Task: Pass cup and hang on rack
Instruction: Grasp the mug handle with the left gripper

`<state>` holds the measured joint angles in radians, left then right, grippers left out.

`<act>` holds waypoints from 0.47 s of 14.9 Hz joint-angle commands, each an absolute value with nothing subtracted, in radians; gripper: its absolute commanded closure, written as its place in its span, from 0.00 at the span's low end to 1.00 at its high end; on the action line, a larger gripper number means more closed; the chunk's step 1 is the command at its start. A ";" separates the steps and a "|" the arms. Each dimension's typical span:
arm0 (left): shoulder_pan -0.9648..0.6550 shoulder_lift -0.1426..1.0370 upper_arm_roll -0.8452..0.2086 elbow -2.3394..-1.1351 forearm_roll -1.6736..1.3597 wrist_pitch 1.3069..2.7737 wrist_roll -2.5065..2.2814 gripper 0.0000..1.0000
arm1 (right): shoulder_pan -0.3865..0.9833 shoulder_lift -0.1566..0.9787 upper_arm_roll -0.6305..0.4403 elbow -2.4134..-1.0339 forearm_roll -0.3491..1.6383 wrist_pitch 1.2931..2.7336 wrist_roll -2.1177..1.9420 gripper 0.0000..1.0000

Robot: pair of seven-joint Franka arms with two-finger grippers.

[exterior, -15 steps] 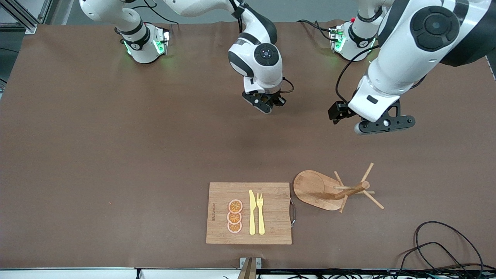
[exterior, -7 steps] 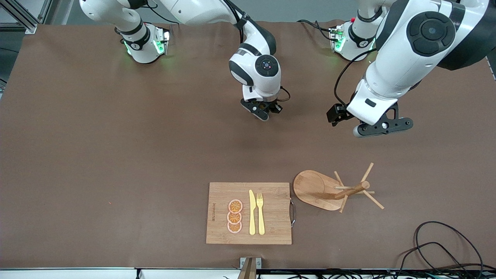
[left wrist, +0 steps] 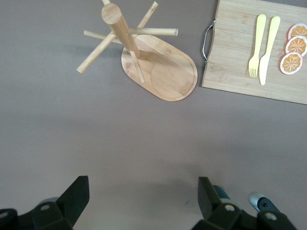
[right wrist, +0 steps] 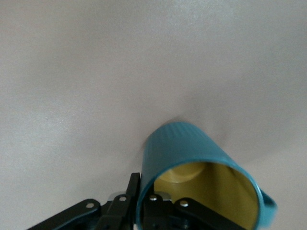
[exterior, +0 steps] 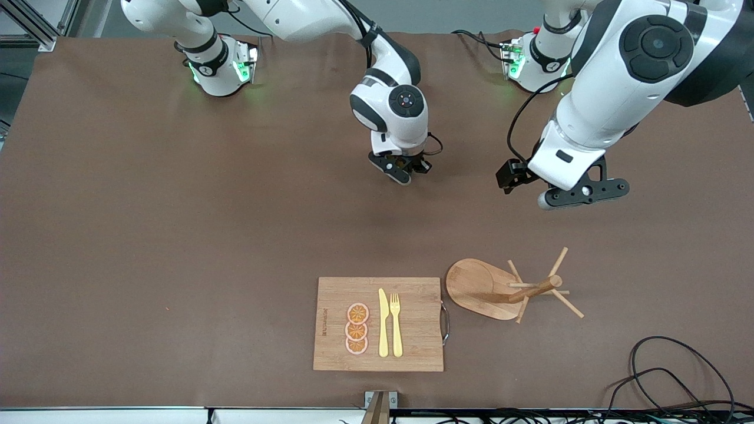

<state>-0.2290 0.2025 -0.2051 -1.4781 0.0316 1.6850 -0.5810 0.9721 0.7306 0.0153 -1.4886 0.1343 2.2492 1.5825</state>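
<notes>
The right arm reaches from its base out over the middle of the tabletop, its wrist bent downward; the right hand (exterior: 405, 168) hangs low above the brown surface, its fingers (right wrist: 144, 201) pinched on the rim of the teal cup (right wrist: 201, 167), one inside the wall and one outside; the cup is tilted in that grip, its yellow mouth turned toward the wrist camera. The left arm comes from its own base, elbow high, forearm sloping down toward the front camera; the left hand (exterior: 583, 191) hovers with its two fingers (left wrist: 76, 194) spread wide apart, nothing between them.
</notes>
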 commanded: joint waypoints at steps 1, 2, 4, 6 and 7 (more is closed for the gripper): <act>-0.227 0.204 -0.207 -1.468 0.044 1.689 -0.617 0.00 | 0.974 0.739 0.015 -1.471 0.109 2.252 1.603 0.29; -0.227 0.204 -0.207 -1.467 0.044 1.689 -0.621 0.00 | 0.974 0.736 0.015 -1.471 0.103 2.250 1.601 0.13; -0.229 0.202 -0.207 -1.466 0.044 1.690 -0.635 0.00 | 0.966 0.723 0.017 -1.470 0.074 2.243 1.600 0.00; -0.230 0.195 -0.209 -1.466 0.046 1.690 -0.647 0.00 | 0.962 0.687 0.018 -1.471 0.078 2.232 1.594 0.00; -0.232 0.193 -0.210 -1.466 0.046 1.690 -0.659 0.00 | 0.959 0.660 0.018 -1.471 0.081 2.202 1.591 0.00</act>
<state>-0.2285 0.2024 -0.2052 -1.4737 0.0316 1.6877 -0.6311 0.9690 0.7241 0.0129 -1.4612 0.0952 2.2470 1.5828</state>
